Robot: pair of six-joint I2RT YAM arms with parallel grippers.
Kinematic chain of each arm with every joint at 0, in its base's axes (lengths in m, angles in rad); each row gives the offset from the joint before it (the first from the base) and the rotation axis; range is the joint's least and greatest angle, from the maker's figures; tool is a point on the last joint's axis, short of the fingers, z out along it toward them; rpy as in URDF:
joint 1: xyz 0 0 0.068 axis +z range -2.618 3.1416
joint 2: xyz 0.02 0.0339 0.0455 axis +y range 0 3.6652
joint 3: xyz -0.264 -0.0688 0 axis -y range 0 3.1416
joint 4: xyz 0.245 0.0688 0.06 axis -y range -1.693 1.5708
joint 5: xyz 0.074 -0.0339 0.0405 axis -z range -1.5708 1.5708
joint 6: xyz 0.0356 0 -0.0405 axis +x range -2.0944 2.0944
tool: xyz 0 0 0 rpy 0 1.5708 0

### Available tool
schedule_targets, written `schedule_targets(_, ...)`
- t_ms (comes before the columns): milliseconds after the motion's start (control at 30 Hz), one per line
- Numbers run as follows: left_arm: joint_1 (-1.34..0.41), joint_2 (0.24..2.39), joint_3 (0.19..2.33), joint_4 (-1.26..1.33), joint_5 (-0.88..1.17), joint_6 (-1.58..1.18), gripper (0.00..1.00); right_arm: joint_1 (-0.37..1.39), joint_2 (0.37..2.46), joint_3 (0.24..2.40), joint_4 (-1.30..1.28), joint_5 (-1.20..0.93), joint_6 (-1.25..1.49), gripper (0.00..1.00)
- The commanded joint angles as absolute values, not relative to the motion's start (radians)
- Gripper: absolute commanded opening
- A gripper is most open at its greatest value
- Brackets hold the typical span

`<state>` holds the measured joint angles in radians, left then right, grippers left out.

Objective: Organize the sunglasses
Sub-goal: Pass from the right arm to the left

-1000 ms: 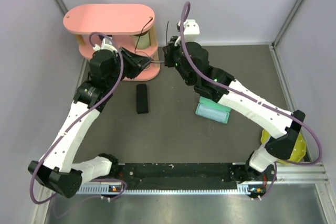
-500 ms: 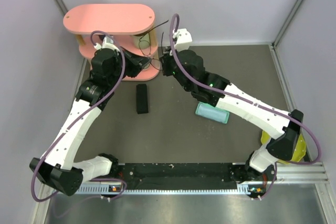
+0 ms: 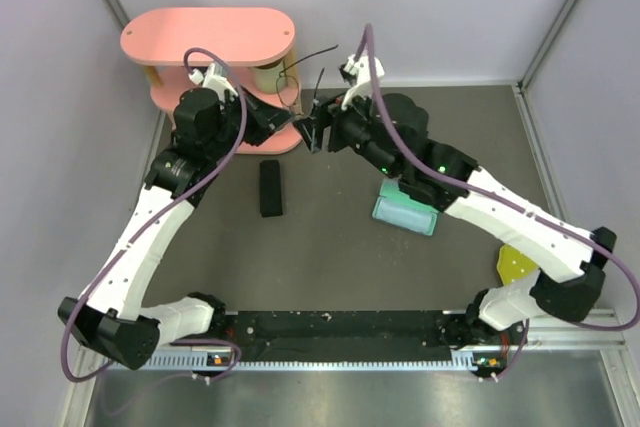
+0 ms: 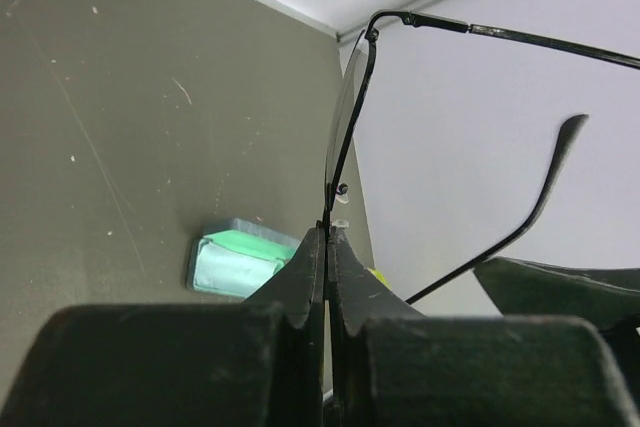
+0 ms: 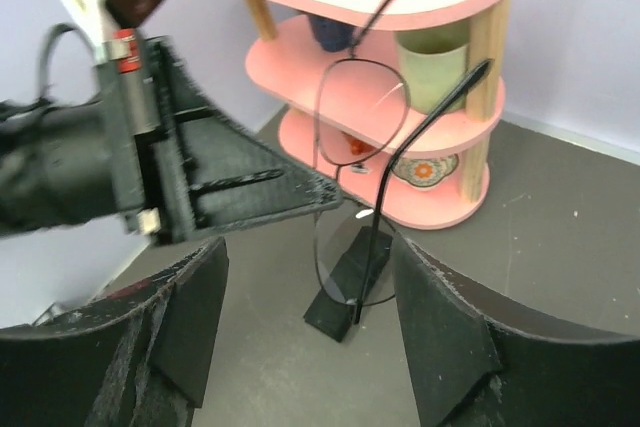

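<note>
Beside the pink shelf [image 3: 205,37], the left gripper [image 4: 327,237] pinches the wire-frame sunglasses [image 5: 362,112] at the bridge, holding them in midair. The right gripper [image 5: 310,327] faces them, jaws spread; it should probably back away straight, clear of the thin temples.

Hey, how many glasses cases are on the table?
2: a black case near the pink shelf, a green case partly under the right arm. Others may be hidden.

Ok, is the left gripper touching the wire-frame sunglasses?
Touching. The left wrist view shows the left gripper shut on the wire-frame sunglasses, with the frame's bridge pinched between its fingertips.
</note>
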<state>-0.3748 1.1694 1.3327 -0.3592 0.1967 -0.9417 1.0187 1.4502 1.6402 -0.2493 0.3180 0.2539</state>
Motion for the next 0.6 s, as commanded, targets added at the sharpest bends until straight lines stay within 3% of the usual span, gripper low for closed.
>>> schedule_targets(0,-0.342,1.175,1.388,-0.298,0.368,-0.856,0.0,1.005,1.31,1.602,-0.252,0.163,0.23,0.66)
schedule_targets(67,-0.325,1.184,1.396,-0.263,0.502,-0.856,0.0,0.983,1.252,1.579,-0.252,0.045,0.224,0.64)
schedule_targets(167,-0.302,1.193,1.419,-0.247,0.615,-0.873,0.0,0.95,1.2,1.56,-0.249,-0.144,0.198,0.34)
schedule_targets(200,-0.301,1.192,1.423,-0.232,0.673,-0.862,0.0,0.95,1.192,1.556,-0.242,-0.182,0.186,0.13)
schedule_targets(267,-0.299,1.184,1.434,-0.213,0.727,-0.856,0.0,0.95,1.184,1.542,-0.227,-0.3,0.16,0.03)
schedule_targets(567,-0.288,1.147,1.378,0.09,1.017,-1.015,0.0,0.92,1.255,1.529,-0.134,-0.388,0.224,0.0)
